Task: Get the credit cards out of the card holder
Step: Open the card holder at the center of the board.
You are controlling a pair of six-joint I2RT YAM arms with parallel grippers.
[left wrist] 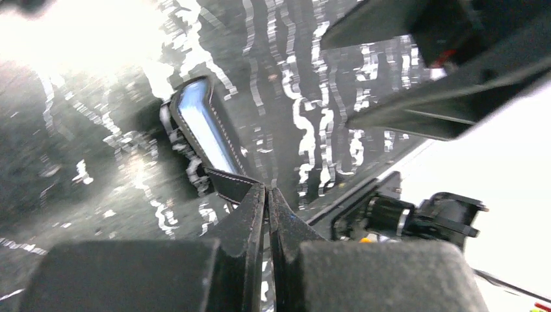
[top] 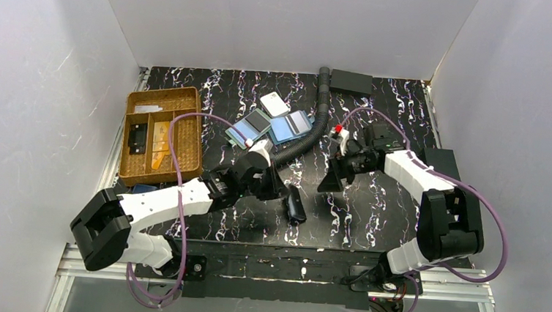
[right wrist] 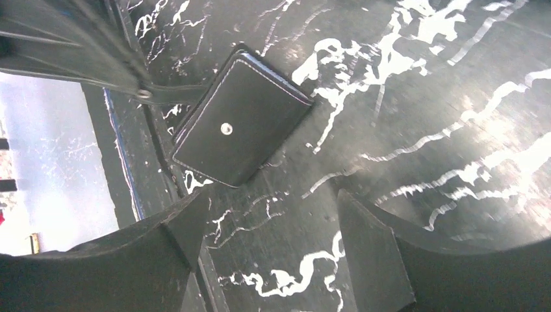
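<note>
1. black card holder (right wrist: 243, 120) sits between my claws, strap (left wrist: 230, 183) pinched in my closed left claw (left wrist: 266, 190).
2. right claw (right wrist: 269, 240) gapes wide just beside holder.
3. risk: thin strap slips, holder drops, cards remain inside.

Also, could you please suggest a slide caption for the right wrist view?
Right gripper open over the black card holder, its strap pinched by the left gripper.

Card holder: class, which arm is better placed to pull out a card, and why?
Right, probably. The left gripper is shut on the flap of the card holder, steadying it; the right gripper is open, hovering close by, free to reach in.
</note>
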